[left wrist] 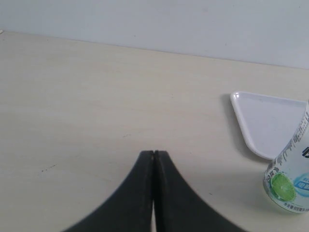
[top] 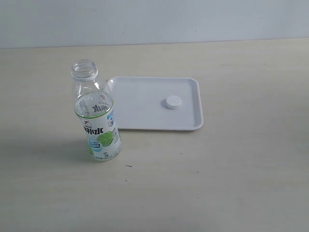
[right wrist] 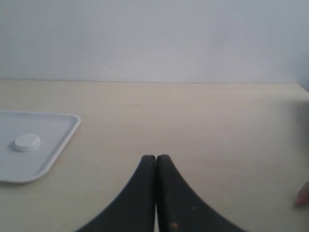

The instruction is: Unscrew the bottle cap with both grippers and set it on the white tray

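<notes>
The clear bottle (top: 96,118) with its lime label stands upright on the table, neck uncapped, just left of the white tray (top: 140,123). The small white bottle cap (top: 174,102) lies flat inside the tray, right of its centre. No arm shows in the exterior view. In the left wrist view my left gripper (left wrist: 154,153) is shut and empty over bare table, with the bottle (left wrist: 288,183) and a tray corner (left wrist: 256,130) off to one side. My right gripper (right wrist: 156,157) is shut and empty too, well apart from the tray (right wrist: 58,140) and the cap (right wrist: 27,142).
The tabletop (top: 231,183) is pale beige and meets a plain light wall (top: 154,19) at the back. A small pinkish shape (right wrist: 303,194) shows at the edge of the right wrist view.
</notes>
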You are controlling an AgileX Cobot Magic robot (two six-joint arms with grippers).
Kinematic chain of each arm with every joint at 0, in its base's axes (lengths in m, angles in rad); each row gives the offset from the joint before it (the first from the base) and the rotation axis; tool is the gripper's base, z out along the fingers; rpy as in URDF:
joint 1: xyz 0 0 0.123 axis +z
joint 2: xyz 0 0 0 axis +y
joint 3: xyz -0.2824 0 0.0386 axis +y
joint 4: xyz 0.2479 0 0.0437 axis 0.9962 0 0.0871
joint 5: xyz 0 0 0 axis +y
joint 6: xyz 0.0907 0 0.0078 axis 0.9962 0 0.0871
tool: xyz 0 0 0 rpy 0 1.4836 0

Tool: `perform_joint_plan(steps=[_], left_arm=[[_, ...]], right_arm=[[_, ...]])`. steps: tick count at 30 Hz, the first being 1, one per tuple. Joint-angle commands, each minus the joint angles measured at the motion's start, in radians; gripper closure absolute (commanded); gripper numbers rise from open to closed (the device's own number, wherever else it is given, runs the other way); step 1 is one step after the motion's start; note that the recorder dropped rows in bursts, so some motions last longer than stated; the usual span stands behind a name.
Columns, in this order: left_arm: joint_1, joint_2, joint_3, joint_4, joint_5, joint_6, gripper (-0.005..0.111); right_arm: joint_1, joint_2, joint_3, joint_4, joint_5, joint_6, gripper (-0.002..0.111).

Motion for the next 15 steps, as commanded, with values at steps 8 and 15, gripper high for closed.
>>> perform_joint_plan(steps=[8,15], left_arm=[[0.002,-0.007,0.003,-0.003,-0.011,0.005,0.107],[0.002,-0.007,0.003,-0.003,-0.011,0.005,0.107]], right_arm=[[-0.006,-0.005,0.005,-0.007,0.003,-0.018,0.108],[-0.006,-0.005,0.005,-0.007,0.003,-0.018,0.108]])
